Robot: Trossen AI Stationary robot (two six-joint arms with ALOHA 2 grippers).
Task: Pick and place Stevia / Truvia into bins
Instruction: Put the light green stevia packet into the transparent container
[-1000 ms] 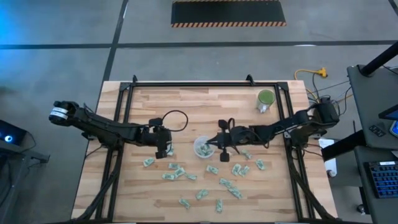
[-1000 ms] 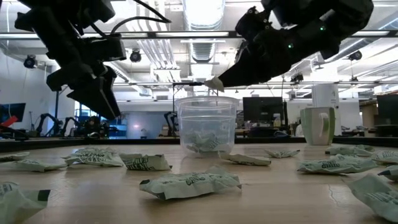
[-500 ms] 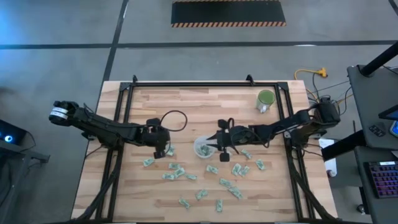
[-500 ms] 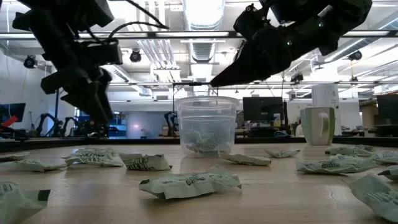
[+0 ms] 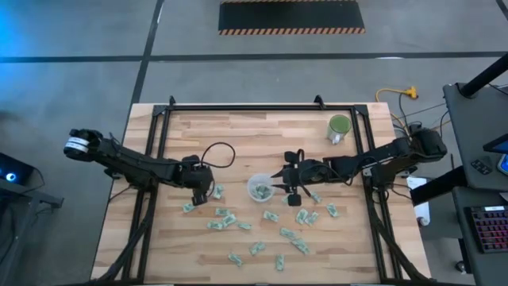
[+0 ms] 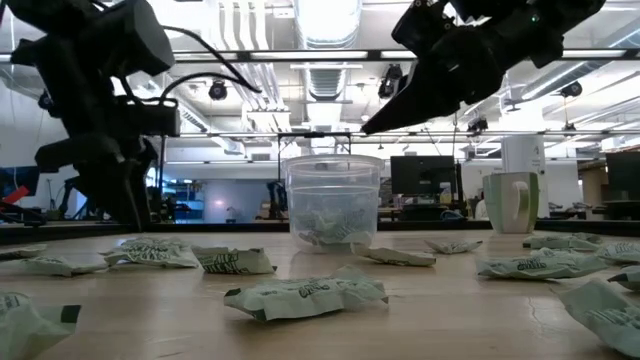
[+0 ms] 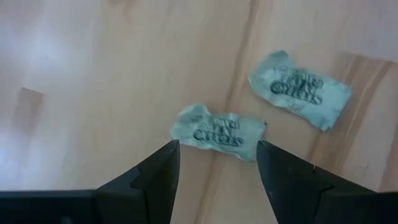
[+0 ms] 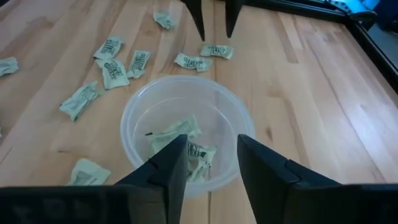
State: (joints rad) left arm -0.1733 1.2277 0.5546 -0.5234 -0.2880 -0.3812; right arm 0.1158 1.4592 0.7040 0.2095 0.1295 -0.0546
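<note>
The left gripper (image 5: 204, 191) hangs low over the wood table (image 5: 238, 135), left of the cup (image 5: 259, 188). Its fingers (image 7: 158, 171) are spread apart and hold nothing. One packet (image 7: 217, 130) lies flat on the table right between the tips, and a second packet (image 7: 300, 90) lies just beside it, a bit farther on. The cup is round and clear and stands near the middle of the table. A few packets sit in the bottom of it (image 8: 186, 146). The right gripper (image 5: 279, 188) is up in the air just right of the cup, next to its rim. Its fingers (image 8: 168, 168) are apart and empty, and the cup shows between them. Many more packets (image 5: 298, 238) lie loose on the table in front of the cup, some near and some well apart. A green mug (image 5: 339, 127) stands by the far right corner, and what is in it cannot be seen.
</note>
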